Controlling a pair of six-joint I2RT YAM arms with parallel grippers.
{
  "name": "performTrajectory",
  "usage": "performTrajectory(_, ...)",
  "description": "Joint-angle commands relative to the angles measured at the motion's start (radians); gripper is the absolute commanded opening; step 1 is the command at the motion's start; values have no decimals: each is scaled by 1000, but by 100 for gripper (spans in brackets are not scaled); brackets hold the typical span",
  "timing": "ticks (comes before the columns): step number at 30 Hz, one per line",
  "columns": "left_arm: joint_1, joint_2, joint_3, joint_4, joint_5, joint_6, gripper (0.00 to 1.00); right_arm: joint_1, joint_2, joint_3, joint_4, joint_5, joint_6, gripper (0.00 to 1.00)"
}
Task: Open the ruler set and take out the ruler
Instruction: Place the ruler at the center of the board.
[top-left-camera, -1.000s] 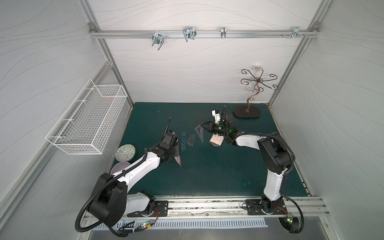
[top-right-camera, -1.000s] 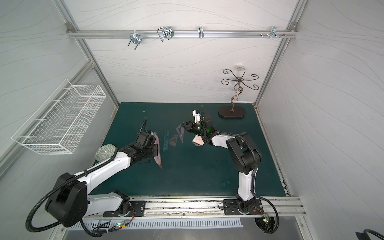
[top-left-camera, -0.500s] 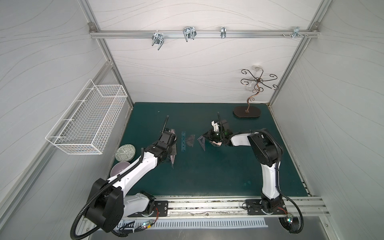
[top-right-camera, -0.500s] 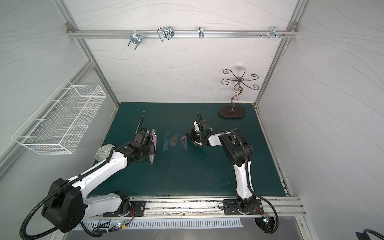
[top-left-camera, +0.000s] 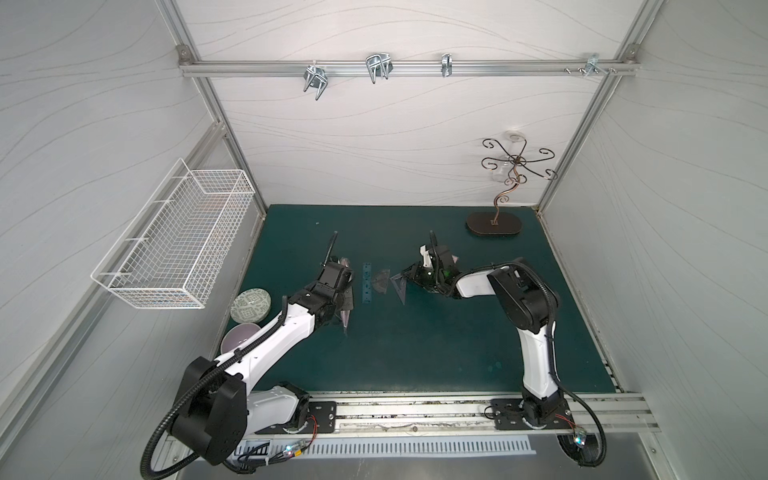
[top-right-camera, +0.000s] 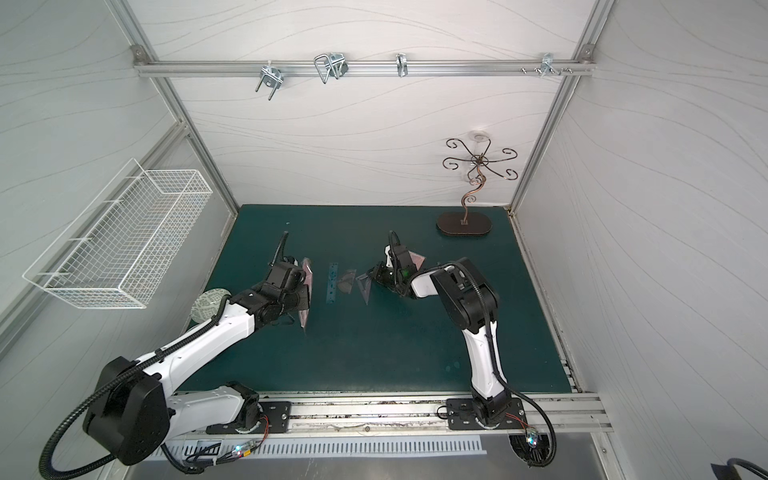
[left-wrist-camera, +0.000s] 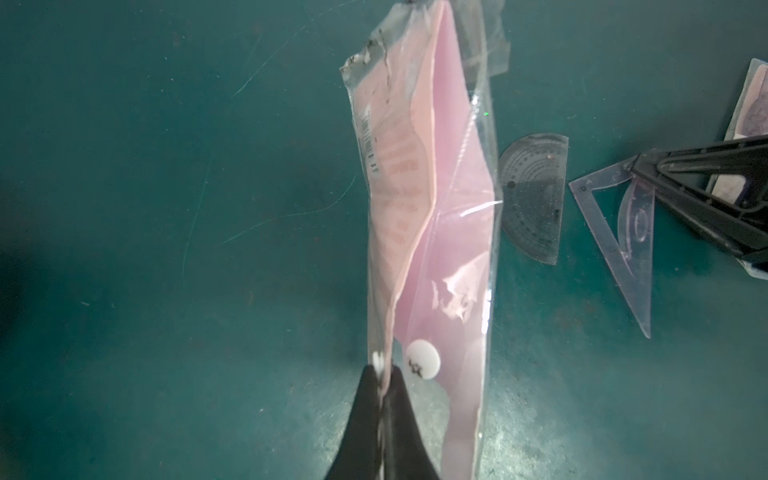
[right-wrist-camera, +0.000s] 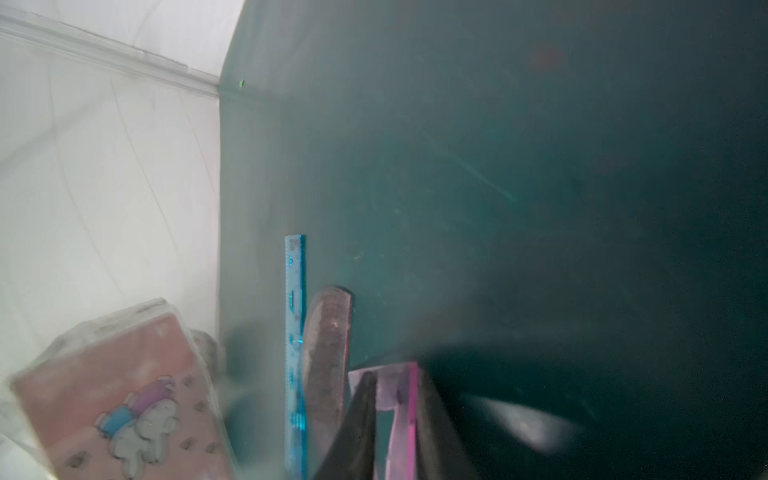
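As glossy pouch (left-wrist-camera: 432, 216) hangs, ruler (top-left-camera: 366, 283) seemingly translucent

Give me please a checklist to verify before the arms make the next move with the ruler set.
1. Grip of left fingers on pouch: ok, shut on its edge.
2. The blue ruler is out and lies on the mat: ok.
3. The right fingers hold the triangle: ok.
4. The protractor lies between ruler and triangle: ok.
5. Pouch is empty: cannot tell.
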Motion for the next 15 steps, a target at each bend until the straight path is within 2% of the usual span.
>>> performTrajectory(1,-2,-6,37,15,-12,11,0,1,-49,-54,-52,78,-6,52)
performTrajectory(2,-6,-5,37,11,-18,17,0,2,-75,-68,-53,99,-18,57)
performTrajectory(6,-13,-1,28,22,-14,20,0,6,-196,-90,-114,159,-101,58)
performTrajectory(8,-13,1,18,36,3,19,0,6,-257,-79,-165,153,-146,54)
performTrajectory(10,-13,1,4,66,44,25,0,8,-315,-82,-151,71,-185,48)
performTrajectory(11,-12,0,-6,82,67,27,0,9,-323,-83,-116,-2,-189,42)
performTrajectory(12,-13,-1,-19,111,98,29,0,7,-318,-77,-66,-108,-175,29)
performTrajectory(13,-12,-4,-31,133,116,27,0,4,-289,-64,4,-246,-131,10)
performTrajectory(14,-13,-4,-39,150,129,21,0,5,-258,-52,80,-338,-73,0)
performTrajectory(15,-13,-2,-46,165,146,21,0,12,-220,-44,165,-417,8,0)
